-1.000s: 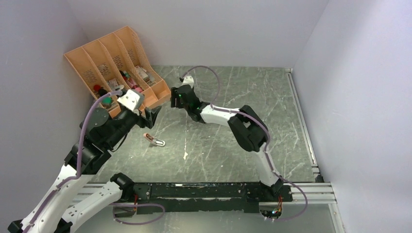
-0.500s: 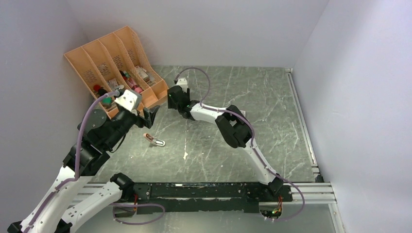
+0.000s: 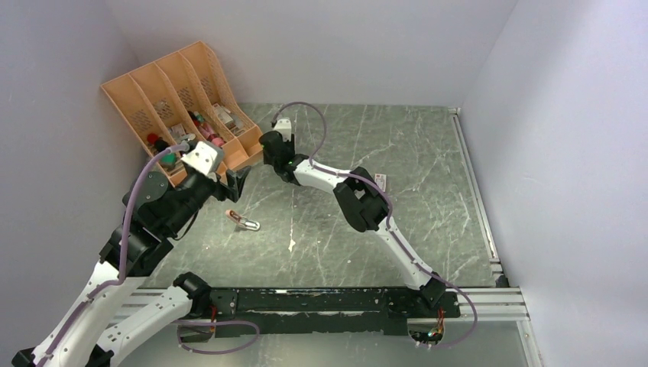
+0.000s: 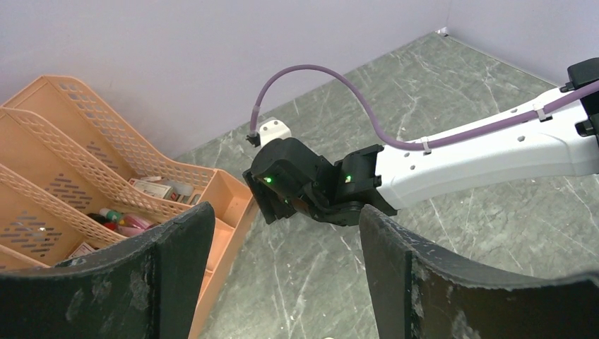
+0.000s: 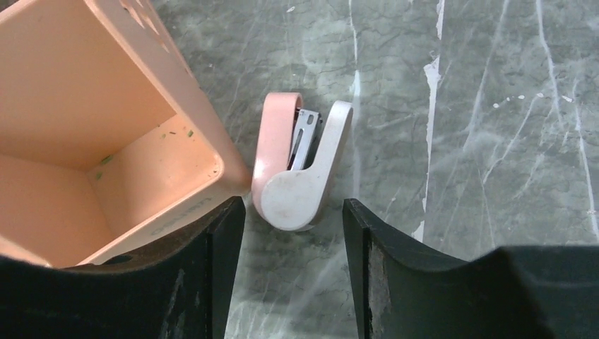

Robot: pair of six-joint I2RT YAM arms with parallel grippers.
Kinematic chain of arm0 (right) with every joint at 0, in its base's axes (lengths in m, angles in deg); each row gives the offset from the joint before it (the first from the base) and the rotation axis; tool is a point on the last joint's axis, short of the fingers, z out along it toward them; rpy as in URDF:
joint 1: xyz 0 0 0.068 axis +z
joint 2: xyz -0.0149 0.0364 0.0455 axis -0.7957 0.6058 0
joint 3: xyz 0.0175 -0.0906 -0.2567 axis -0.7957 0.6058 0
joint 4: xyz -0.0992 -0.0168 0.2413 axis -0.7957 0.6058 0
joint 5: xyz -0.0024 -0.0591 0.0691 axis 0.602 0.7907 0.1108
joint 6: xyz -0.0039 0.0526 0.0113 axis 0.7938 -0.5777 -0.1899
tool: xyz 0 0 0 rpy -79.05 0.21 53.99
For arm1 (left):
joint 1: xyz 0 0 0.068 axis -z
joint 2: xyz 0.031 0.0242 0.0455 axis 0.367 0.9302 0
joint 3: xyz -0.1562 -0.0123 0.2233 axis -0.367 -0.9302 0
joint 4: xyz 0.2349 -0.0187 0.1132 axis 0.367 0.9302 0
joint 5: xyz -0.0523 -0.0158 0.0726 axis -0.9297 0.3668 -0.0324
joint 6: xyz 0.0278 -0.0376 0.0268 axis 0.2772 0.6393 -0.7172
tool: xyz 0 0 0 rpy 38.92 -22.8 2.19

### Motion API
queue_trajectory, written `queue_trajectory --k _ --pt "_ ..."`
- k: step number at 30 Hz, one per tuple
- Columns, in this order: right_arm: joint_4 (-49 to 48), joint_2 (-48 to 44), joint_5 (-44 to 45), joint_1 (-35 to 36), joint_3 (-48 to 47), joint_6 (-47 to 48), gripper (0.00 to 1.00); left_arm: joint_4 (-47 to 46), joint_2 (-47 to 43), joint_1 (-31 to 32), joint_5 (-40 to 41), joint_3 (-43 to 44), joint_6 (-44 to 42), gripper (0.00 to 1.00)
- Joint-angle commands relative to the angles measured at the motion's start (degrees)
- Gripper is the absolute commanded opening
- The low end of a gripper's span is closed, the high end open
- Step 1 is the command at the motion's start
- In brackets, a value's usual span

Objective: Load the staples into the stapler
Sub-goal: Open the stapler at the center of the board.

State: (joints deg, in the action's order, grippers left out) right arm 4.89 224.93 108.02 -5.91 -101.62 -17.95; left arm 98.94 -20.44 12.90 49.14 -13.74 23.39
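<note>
A small pink-and-white stapler (image 5: 300,169) lies on its side on the table, right against the corner of the orange organizer (image 5: 106,134). My right gripper (image 5: 293,215) is open and low over it, with the stapler's rounded end just ahead of the gap and one finger (image 5: 222,247) by the organizer's wall. In the top view the right gripper (image 3: 269,150) hides that stapler. My left gripper (image 3: 238,182) is open and empty, hovering left of it. The staples' red-and-white box (image 3: 380,181) peeks out behind my right elbow. No loose strips show.
A second pinkish object with a silvery part (image 3: 244,222) lies on the table below my left gripper, and a small white worn mark shows nearer the front. The orange organizer (image 3: 176,99) at the back left holds several small items. Pale walls close in on three sides.
My right arm has stretched further toward the organizer's corner, and its jaws have narrowed slightly. The left gripper has shifted only a little.
</note>
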Motion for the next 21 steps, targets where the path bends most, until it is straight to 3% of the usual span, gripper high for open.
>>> queue_trajectory --k 1,9,16,21 --pt "3.0 2.3 -0.2 -1.9 3.0 -1.8 0.56 -0.9 0.5 -0.3 1.3 0.0 -0.7 0.79" --pt "-1.7 -1.2 -4.2 -3.7 8.8 -1.2 0.35 -0.4 2.3 -0.3 1.7 -0.4 0.4 0.74" --pt "-23.8 -15.9 -10.2 -3.6 29.8 6.2 0.31 -1.7 2.5 -0.3 1.4 -1.1 4.0 0.74" --pt "-39.8 -29.0 -14.3 -3.3 48.1 12.4 0.30 -4.1 3.3 -0.3 1.5 -2.8 12.3 0.74"
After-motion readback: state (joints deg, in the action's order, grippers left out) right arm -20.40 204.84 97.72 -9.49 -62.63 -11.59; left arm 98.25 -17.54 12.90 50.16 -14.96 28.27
